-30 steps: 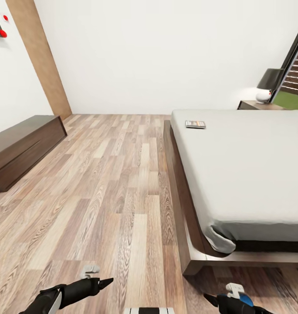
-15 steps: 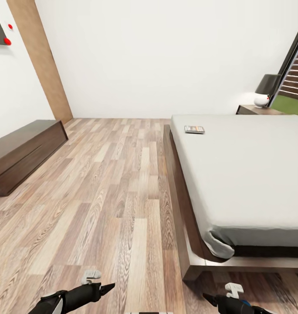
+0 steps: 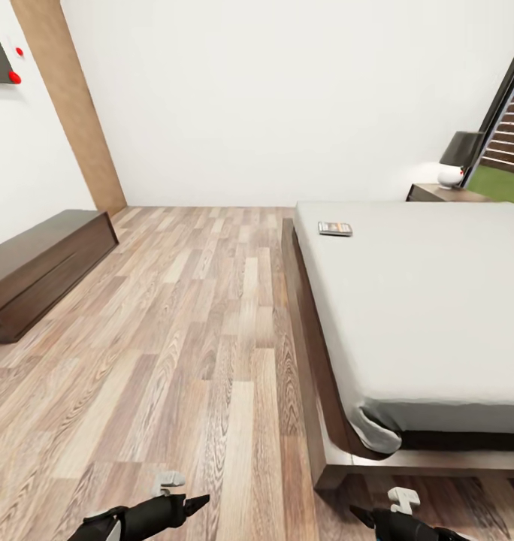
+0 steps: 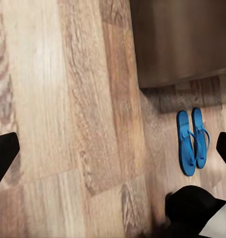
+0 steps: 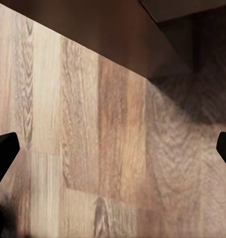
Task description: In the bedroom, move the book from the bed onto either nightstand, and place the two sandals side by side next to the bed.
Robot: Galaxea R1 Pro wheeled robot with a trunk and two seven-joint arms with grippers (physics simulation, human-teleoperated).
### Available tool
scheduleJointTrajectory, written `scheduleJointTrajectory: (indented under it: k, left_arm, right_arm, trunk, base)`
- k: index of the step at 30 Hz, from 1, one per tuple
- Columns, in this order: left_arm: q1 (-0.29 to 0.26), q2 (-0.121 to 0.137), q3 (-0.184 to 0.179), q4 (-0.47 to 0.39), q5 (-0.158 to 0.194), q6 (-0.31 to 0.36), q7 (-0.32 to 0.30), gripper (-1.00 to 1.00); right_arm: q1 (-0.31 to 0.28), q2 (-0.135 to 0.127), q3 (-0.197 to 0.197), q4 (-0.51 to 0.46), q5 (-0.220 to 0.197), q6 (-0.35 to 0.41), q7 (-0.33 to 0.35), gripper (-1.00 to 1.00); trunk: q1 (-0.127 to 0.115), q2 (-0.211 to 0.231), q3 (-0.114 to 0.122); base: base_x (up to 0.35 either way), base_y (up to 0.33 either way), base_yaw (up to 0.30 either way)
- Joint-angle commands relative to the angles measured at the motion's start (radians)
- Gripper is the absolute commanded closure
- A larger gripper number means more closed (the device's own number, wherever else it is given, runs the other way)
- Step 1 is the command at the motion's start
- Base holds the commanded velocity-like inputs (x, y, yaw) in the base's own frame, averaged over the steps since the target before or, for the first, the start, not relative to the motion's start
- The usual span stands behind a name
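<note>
The book lies near the left edge of the bed, toward its far side, with the nightstand at the far corner by the window and a wide stretch of bare plank floor between the bed frame and the long low bench at the left wall. Both sandals lie side by side on the floor just off a dark wooden corner. The left gripper and right gripper hang low over the floor, both with jaws spread wide and empty.

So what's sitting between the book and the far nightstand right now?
Nothing but bare mattress, going by the head view: the book lies near the bed's left edge, and plain grey bedding runs from it to the nightstand carrying the lamp.
</note>
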Motion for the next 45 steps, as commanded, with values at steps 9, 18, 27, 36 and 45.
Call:
scheduleJointTrajectory:
  k: [9, 18, 27, 36, 45]
  left_arm:
    - [0.0, 0.001, 0.01, -0.001, -0.005, 0.011, -0.006, -1.0]
    - [0.0, 0.001, 0.01, -0.001, -0.005, 0.011, -0.006, -1.0]
    - [0.0, 0.001, 0.01, -0.001, -0.005, 0.011, -0.006, -1.0]
    - [0.0, 0.001, 0.01, 0.0, -0.005, 0.011, -0.006, -1.0]
    - [0.0, 0.001, 0.009, 0.0, -0.005, 0.01, -0.006, -1.0]
  right_arm:
    - [0.0, 0.0, 0.009, 0.001, -0.006, -0.005, 0.003, -1.0]
    - [0.0, 0.0, 0.009, 0.001, -0.006, -0.006, 0.002, -1.0]
    - [0.0, 0.0, 0.009, 0.001, -0.006, -0.006, 0.002, -1.0]
    - [0.0, -0.001, 0.009, 0.001, -0.006, -0.005, 0.002, -1.0]
    - [0.0, 0.0, 0.009, 0.001, -0.006, -0.005, 0.002, -1.0]
  trunk:
    - [0.0, 0.0, -0.001]
    - [0.0, 0.0, -0.001]
    - [0.0, 0.0, -0.001]
    - [0.0, 0.0, -0.001]
    - [0.0, 0.0, -0.001]
  base:
    - [0.0, 0.0, 0.249]
    - [0.0, 0.0, 0.29]
    - [0.0, 0.0, 0.291]
    - [0.0, 0.0, 0.291]
    - [0.0, 0.0, 0.291]
